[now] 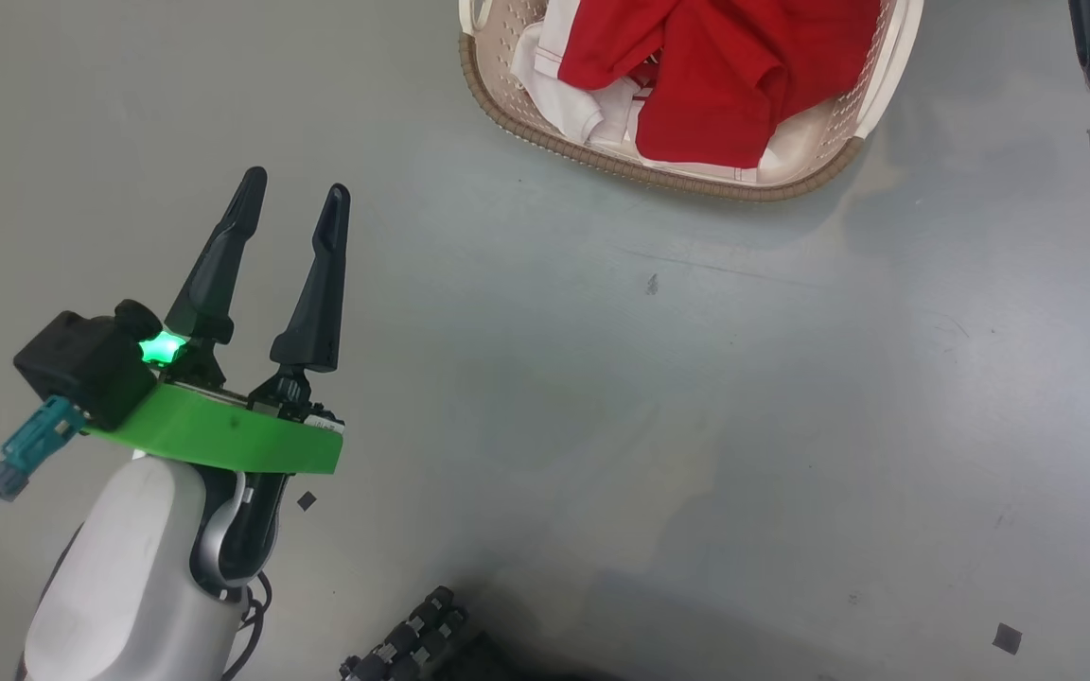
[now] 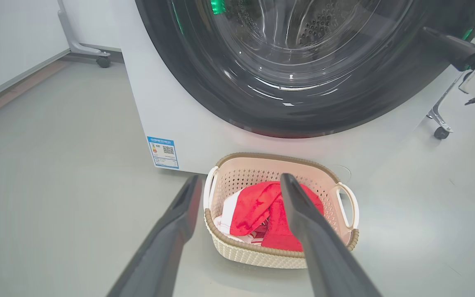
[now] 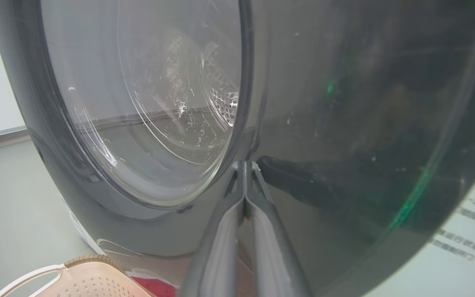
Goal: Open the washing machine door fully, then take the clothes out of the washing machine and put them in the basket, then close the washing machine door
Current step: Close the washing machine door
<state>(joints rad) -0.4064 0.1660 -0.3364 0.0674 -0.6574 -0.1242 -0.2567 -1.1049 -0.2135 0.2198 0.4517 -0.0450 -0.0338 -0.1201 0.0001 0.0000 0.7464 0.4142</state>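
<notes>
Clothes [image 1: 715, 76], red with white trim, are seen heaped in the basket [image 1: 545, 144], which is set on the grey floor [image 1: 696, 426] just in front of the washing machine [image 2: 167, 115], below its door [image 2: 192, 82]. The door is seen lying flat against the machine's white front, and the perforated steel drum [image 2: 320, 29] is visible through its glass [image 3: 146, 115]. A blue sticker [image 2: 163, 152] is stuck at the machine's lower corner, near the basket. The left gripper [image 1: 297, 184] is held above bare floor, well apart from the basket, with its fingers spread and nothing between them. The right gripper [image 3: 244, 166] is set tip-first against the door's glossy black rim, just beside the edge of the glass, with its two fingers closed tight together and nothing held.
</notes>
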